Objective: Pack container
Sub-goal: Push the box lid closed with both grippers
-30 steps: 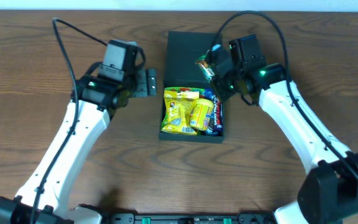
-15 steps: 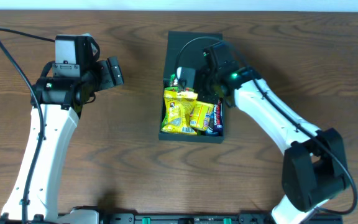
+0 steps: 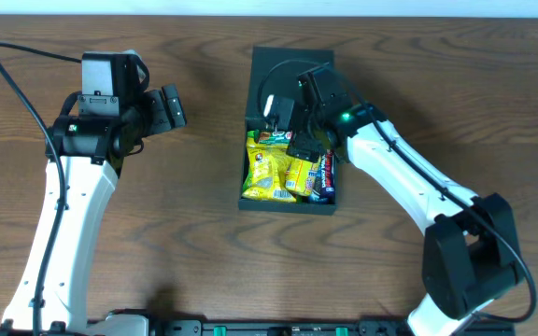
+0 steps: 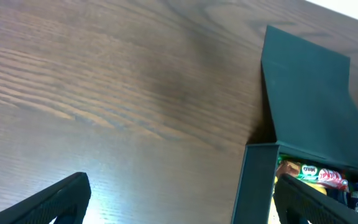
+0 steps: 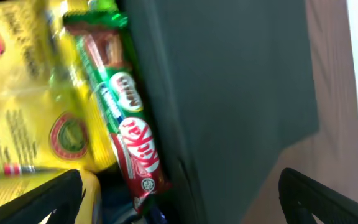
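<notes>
- Overhead: packing looks nearly done, I judge. The container sits mid-table with its lid lying open behind it and yellow packets filling it. My right gripper hangs over its back half. The left gripper waits well apart, off to the left.
- Left wrist: jaws spread wide with nothing between them, only bare table below. The container shows at the right edge.
- Right wrist: jaws wide apart and empty, above a KitKat bar lying against the container's wall. Next I'd lift clear, then swing the lid over. A bulging packet might block it.
</notes>
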Tool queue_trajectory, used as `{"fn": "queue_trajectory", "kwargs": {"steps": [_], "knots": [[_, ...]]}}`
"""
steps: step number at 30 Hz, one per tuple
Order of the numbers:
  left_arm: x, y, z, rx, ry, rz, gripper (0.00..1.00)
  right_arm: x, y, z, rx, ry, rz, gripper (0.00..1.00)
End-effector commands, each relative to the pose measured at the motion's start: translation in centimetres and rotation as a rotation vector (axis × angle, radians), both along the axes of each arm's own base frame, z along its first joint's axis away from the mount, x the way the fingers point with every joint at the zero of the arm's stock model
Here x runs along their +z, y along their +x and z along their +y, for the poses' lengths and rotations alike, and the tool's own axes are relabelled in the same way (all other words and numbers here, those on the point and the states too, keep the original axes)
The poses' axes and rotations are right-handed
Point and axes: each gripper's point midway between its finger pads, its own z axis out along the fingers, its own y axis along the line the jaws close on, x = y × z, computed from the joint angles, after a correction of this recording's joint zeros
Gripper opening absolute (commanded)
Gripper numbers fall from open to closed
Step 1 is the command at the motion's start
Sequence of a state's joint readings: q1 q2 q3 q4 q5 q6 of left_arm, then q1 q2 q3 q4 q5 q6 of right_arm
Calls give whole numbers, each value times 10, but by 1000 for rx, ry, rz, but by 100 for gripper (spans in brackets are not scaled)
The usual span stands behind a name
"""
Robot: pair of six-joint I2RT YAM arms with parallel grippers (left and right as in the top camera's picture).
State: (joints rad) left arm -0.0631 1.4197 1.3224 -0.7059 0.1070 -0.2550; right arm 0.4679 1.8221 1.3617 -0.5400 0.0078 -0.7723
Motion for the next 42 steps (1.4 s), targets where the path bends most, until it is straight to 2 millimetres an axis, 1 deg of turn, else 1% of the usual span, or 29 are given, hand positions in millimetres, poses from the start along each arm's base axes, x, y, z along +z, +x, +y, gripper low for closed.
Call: {"fn": "queue_trajectory", "kwargs": {"steps": [1,2,3,4,5,6,7,9,10,11,13,15,18,21,26,30,33,36,38,41,42], "knots": [[-8,8,-12,-85,-24,-2,100,46,14,-18,-262,231,-16,69],[-10,14,-18,-115,-42,-11,80,54,20,-28,-330,302,-8,38],[-16,22,-22,-128,-59,-16,47,60,29,-42,-426,399,15,12],[-23,32,-26,-131,-87,-17,6,60,36,-57,-501,466,44,2],[-33,43,-31,-120,-125,-12,6,53,42,-74,-571,508,81,2],[-41,51,-36,-122,-159,-8,6,45,46,-87,-632,547,120,1],[-50,59,-42,-133,-194,-4,6,37,48,-95,-670,581,160,1],[-69,76,-64,-214,-293,-4,6,17,52,-105,-704,667,260,2],[-79,82,-72,-240,-340,1,6,10,54,-105,-708,700,296,1],[-88,87,-76,-234,-373,16,6,2,57,-105,-712,743,336,1],[-114,97,-80,-192,-428,68,5,-14,63,-100,-730,827,415,1],[-127,103,-91,-229,-495,87,6,-30,65,-90,-706,878,476,1],[-144,118,-100,-231,-519,127,6,-57,67,-80,-735,903,546,1],[-149,131,-116,-273,-555,149,6,-74,69,-75,-776,918,583,1],[-160,143,-136,-299,-561,192,6,-74,71,-71,-770,922,575,1],[-167,143,-162,-347,-591,216,6,-74,72,-69,-774,928,576,1],[-173,138,-170,-350,-591,241,6,-75,71,-69,-776,926,580,1],[-172,139,-168,-347,-593,240,5,-75,70,-68,-783,925,590,1],[-161,145,-159,-333,-600,217,5,-75,69,-68,-783,925,591,1],[-132,155,-136,-307,-586,152,6,-77,67,-68,-789,920,600,1],[-129,157,-128,-285,-563,145,6,-77,67,-68,-791,918,603,1]]}}
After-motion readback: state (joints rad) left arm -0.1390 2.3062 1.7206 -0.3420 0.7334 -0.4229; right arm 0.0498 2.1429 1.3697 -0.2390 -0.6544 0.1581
